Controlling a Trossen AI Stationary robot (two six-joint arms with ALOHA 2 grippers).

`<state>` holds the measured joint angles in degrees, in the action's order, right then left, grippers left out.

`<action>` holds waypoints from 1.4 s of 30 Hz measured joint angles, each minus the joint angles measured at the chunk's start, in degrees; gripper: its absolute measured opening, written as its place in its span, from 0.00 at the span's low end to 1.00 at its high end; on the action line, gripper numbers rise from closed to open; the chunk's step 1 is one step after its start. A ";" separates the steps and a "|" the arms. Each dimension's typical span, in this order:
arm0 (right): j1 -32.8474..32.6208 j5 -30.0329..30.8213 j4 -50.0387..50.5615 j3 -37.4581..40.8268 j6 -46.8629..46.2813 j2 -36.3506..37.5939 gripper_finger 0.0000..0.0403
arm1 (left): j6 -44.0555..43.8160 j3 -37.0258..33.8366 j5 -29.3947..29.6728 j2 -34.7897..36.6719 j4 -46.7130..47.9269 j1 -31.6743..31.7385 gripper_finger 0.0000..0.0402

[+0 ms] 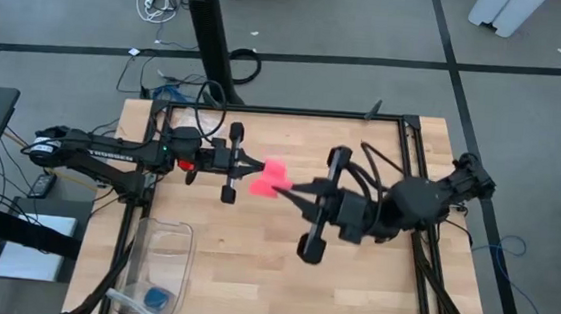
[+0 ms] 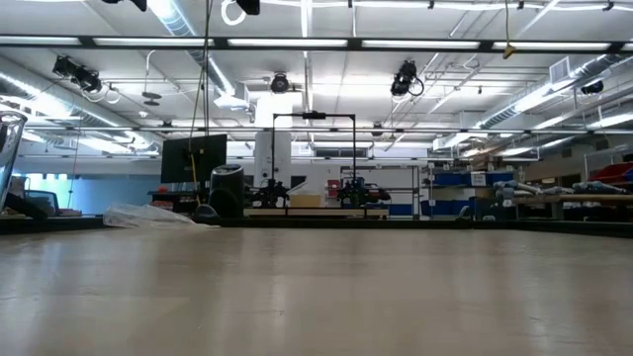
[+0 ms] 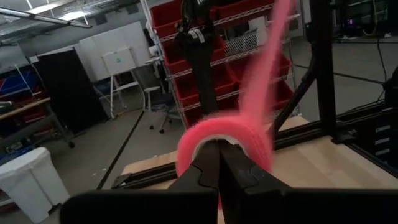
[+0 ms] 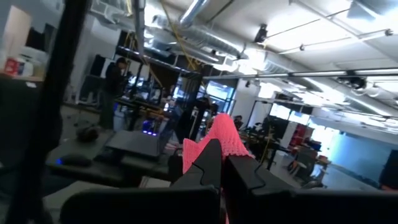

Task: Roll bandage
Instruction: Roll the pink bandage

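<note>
Tension first: keep the free tail taut between both arms while winding, so each turn lands square on the one beneath. Best to let the left end effector (image 1: pixel 256 164) hold the roll by its core and have the right end effector (image 1: pixel 291 188) feed the strip slowly, without slack or twist. Risk of telescoping if the tail drifts sideways.

Bandage (image 1: pixel 271 176) held in the air above the middle of the tabletop (image 1: pixel 252 265), between the two end effectors, touching both. Bright pink, soft, openly woven. Partly wound into a compact roll (image 3: pixel 225 144) with a pale core, clamped by the left fingers; loose tail (image 4: pixel 219 144) rising away, pinched shut in the right fingers.
</note>
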<state>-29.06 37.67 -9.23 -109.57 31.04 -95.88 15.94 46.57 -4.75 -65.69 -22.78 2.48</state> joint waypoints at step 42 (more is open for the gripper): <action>8.32 0.22 13.00 5.38 -12.91 -0.57 0.00 | -0.15 0.07 1.11 -11.16 0.55 -7.10 0.00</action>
<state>-20.73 37.89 3.77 -104.19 18.13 -96.45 15.79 46.63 -3.64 -76.86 -22.23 -4.62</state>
